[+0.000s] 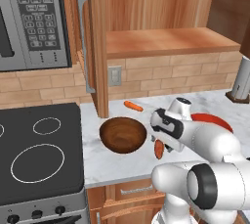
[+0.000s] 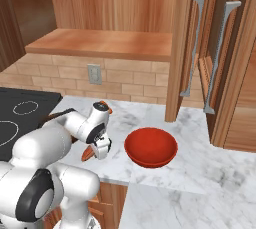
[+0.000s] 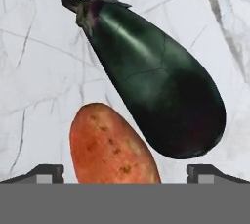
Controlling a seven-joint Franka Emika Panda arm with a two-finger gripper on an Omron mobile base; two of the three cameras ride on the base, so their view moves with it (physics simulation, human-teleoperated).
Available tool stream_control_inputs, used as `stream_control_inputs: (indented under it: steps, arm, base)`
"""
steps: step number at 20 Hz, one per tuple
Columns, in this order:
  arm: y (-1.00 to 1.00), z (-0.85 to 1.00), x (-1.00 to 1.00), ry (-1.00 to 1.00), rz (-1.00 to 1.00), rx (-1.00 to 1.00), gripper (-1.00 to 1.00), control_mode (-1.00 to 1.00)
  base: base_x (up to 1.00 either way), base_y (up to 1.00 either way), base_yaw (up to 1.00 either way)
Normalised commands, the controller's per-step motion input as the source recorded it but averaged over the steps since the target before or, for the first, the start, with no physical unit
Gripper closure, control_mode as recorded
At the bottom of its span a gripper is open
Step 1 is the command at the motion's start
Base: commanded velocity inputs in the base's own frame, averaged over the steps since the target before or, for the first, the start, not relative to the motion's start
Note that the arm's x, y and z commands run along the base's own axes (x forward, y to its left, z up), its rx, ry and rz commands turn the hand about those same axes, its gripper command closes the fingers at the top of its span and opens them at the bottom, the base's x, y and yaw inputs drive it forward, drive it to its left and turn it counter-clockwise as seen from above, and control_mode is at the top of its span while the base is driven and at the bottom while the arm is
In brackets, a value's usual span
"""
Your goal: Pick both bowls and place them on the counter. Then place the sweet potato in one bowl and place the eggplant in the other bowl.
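Observation:
On the marbled counter [image 3: 39,71] lie the dark purple eggplant [image 3: 156,91] and, touching it, the orange-red sweet potato [image 3: 110,147]. My gripper [image 3: 128,171] hovers just above them, open wide, its two fingertips on either side of the sweet potato's end. In the base views the hand points down over the sweet potato [image 1: 158,148] [image 2: 88,154]. The brown wooden bowl [image 1: 123,134] stands upright on the counter [image 1: 112,162] to the left of my hand. The red bowl [image 2: 150,147] stands to the right; my arm partly hides the red bowl [image 1: 211,119] in the left base view.
A carrot [image 1: 133,105] lies near the back wall beside the cabinet side panel [image 1: 99,47]. The black stovetop [image 1: 39,154] adjoins the counter on the left, under a microwave [image 1: 29,17]. A grey upright object [image 1: 241,83] stands at the back right. The counter's front edge runs close by the sweet potato.

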Motion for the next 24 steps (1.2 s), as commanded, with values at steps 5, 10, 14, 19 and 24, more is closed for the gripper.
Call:
stream_control_inputs:
  steps: [5, 10, 14, 19, 24]
  arm:
    - [-0.01, -0.15, -0.3, 0.0, 0.0, 0.0, -1.0, -1.0]
    - [0.0, -0.06, -0.23, 0.0, 0.0, 0.0, -1.0, -1.0]
    - [0.17, -0.14, -0.02, 0.03, 0.0, 0.0, -1.0, -1.0]
    - [0.2, -0.27, 0.0, 0.05, 0.0, 0.0, -1.0, -1.0]
    - [0.01, -0.33, -0.08, 0.01, 0.0, 0.0, -1.0, -1.0]
  base:
    - [0.0, 0.0, 0.0]
    - [0.0, 0.0, 0.0]
    - [0.0, 0.0, 0.0]
    - [0.0, 0.0, 0.0]
    - [0.0, 0.0, 0.0]
